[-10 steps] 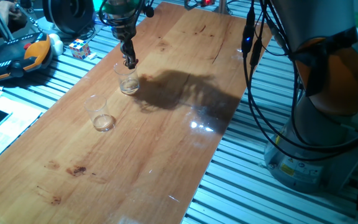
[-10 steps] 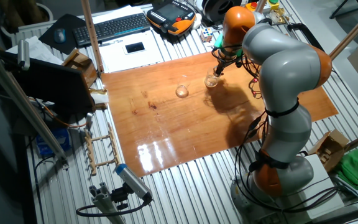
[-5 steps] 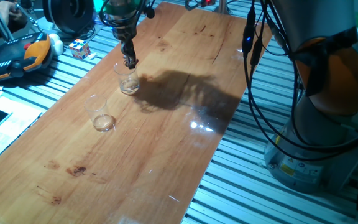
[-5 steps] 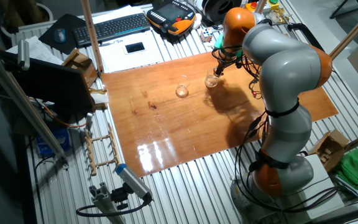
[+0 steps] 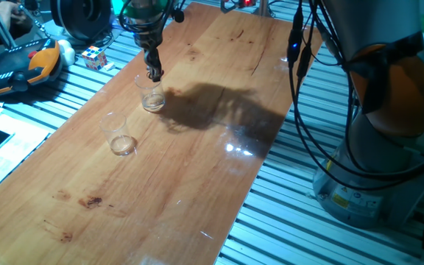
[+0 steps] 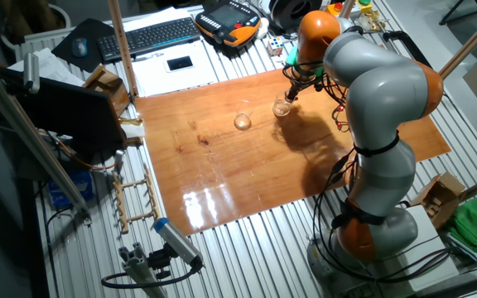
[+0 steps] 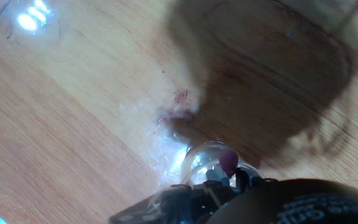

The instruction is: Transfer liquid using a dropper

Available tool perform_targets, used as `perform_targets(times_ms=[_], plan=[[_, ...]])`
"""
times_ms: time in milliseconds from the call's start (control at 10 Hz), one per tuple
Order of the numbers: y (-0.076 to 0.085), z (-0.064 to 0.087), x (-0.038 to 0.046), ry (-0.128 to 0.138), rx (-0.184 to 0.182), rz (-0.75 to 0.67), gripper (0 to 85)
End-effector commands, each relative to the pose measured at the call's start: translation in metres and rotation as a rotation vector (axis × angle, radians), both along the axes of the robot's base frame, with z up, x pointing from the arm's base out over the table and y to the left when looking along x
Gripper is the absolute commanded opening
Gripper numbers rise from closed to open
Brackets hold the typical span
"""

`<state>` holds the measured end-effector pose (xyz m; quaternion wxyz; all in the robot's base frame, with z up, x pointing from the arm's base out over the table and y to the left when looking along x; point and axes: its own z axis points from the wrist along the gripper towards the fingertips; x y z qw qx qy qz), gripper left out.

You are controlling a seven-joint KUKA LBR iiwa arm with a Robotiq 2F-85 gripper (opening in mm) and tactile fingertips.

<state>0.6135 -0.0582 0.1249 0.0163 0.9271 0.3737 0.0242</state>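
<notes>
Across the slatted metal bench lay the wooden table (image 5: pixel 197 125), its board carrying two clear glass tumblers; the grey and orange arm (image 6: pixel 371 99) reached over the board's far part, casting a broad shadow (image 5: pixel 212 107) on the wood; beyond the table's edge sat a keyboard (image 6: pixel 151 37), an orange and black pendant (image 5: pixel 20 66) and a small colour cube (image 5: pixel 94 57). The end effector (image 5: pixel 154 73) pointed down just over the rim of the farther tumbler (image 5: pixel 151 94), while the nearer tumbler (image 5: pixel 118 134) stood apart from it, closer to the board's middle; each showed a faint pale layer at its base, the liquid (image 5: pixel 153 104) barely visible. How far the black fingers (image 5: pixel 152 62) were parted could not be told from the fixed views, and the hand view showed only blurred dark parts at the bottom edge; there the dropper (image 7: pixel 228 160) appeared as a small red-pink bulb beside a rounded clear glint, just above those dark parts; whether the fingers gripped it could not be told.
</notes>
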Motion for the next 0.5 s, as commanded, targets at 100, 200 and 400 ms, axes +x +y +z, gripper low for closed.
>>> perform_targets(times_ms=[100, 200, 400], plan=[[0.0000, 0.0001, -0.0001, -0.005, 0.000, 0.005, 10.3], [0.0000, 0.0002, -0.0001, -0.006, -0.002, 0.008, 7.3], [0.0000, 0.0000, -0.0002, -0.009, -0.002, 0.017, 4.7]])
